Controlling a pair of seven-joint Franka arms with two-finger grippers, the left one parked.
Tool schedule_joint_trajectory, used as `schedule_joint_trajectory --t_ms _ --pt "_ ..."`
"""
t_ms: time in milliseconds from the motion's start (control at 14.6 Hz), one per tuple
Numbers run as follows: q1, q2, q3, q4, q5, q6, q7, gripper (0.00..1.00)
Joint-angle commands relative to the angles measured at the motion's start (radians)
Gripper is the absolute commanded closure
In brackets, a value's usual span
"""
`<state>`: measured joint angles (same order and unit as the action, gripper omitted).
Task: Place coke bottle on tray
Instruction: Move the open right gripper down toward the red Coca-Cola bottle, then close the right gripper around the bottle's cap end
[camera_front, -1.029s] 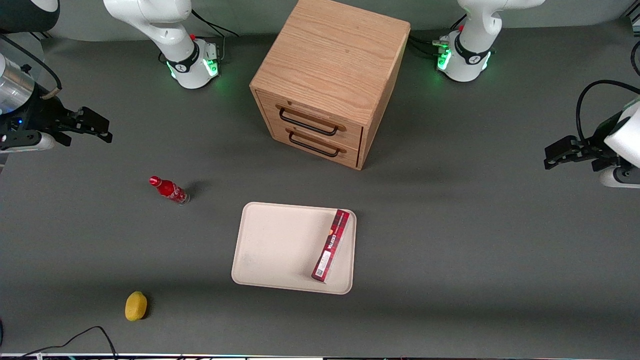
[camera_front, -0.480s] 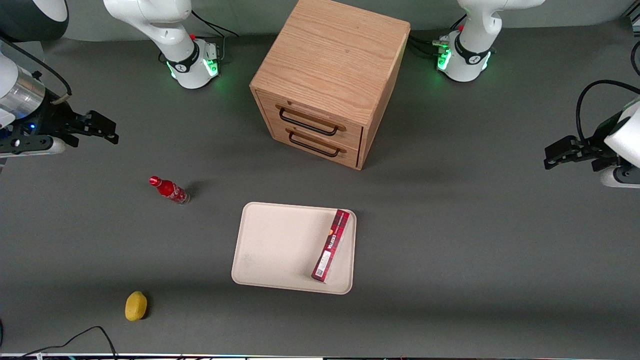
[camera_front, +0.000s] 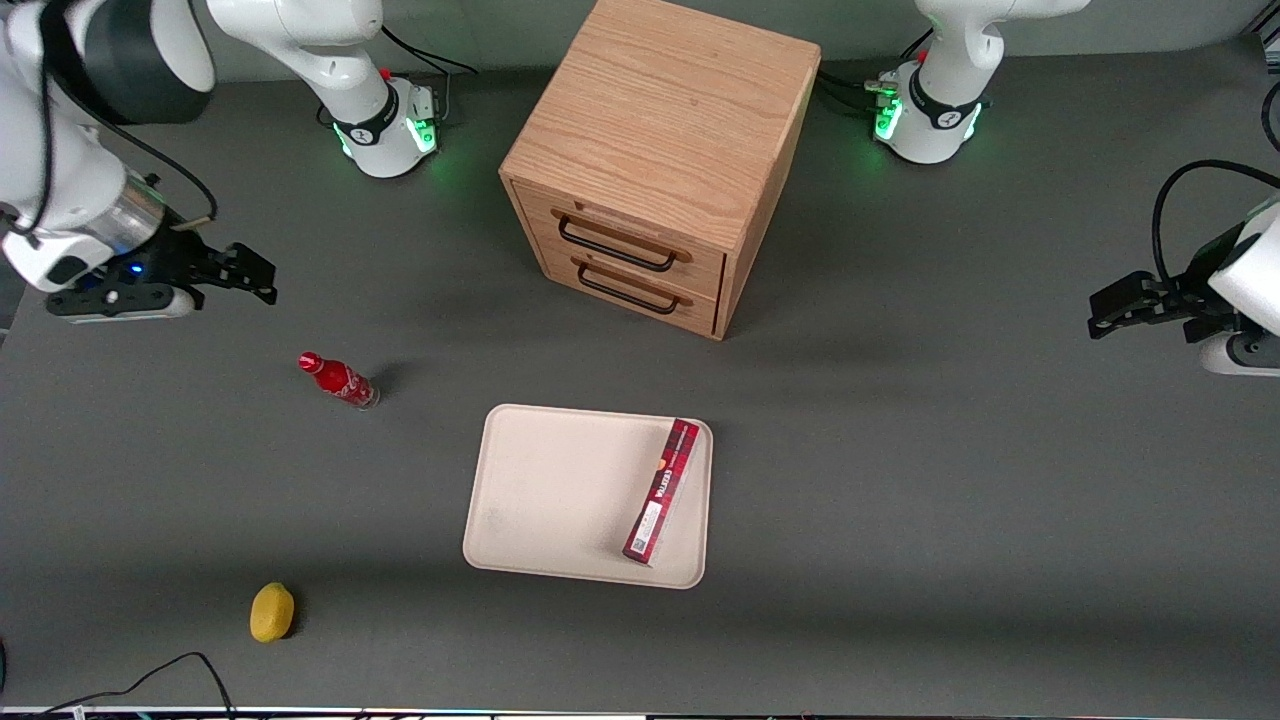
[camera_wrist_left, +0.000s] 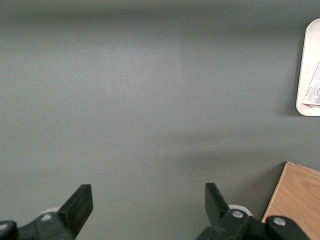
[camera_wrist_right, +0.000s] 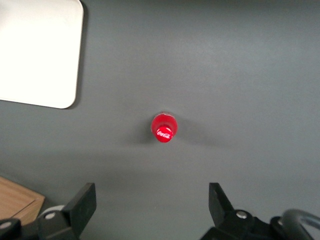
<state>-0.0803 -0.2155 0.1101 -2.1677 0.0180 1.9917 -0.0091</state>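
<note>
Gripper (camera_front: 250, 280) is held above the table (camera_front: 900, 500), toward the working arm's end, fingers (camera_wrist_right: 85, 202) spread wide, nothing gripped. Bottle (camera_front: 338, 380) is stood upright on the table, nearer the front cam than the gripper, apart from it; its cap is seen from above in wrist cam (camera_wrist_right: 164, 128). Lemon (camera_front: 272, 612) is seen nearest the cam. Tray (camera_front: 550, 490) is laid mid-table w/ a red box (camera_front: 662, 490) on it. Cabinet (camera_front: 660, 150) is set farther back.

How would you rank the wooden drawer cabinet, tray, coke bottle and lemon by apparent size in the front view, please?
1. wooden drawer cabinet
2. tray
3. coke bottle
4. lemon, close to the bottle, so unsure.

The end effector hovers open, farther back than the bottle.
</note>
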Motion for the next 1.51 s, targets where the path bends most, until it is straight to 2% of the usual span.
schedule_joint_trajectory --t_ms 0,480,686,755,1098,1167,1441 --pt "-0.032 -0.032 0.000 -0.148 0.005 0.155 -0.052 0.00" --pt "-0.029 0.113 0.006 -0.277 0.005 0.472 -0.054 0.01" --pt "-0.027 0.162 0.013 -0.281 0.005 0.524 -0.055 0.08" --pt "-0.027 0.166 0.013 -0.282 0.005 0.532 -0.055 0.17" --pt "-0.029 0.168 0.013 -0.284 0.003 0.533 -0.058 0.89" --pt "-0.029 0.166 0.013 -0.284 0.003 0.533 -0.060 1.00" --pt "-0.026 0.143 0.014 -0.270 0.003 0.507 -0.060 1.00"
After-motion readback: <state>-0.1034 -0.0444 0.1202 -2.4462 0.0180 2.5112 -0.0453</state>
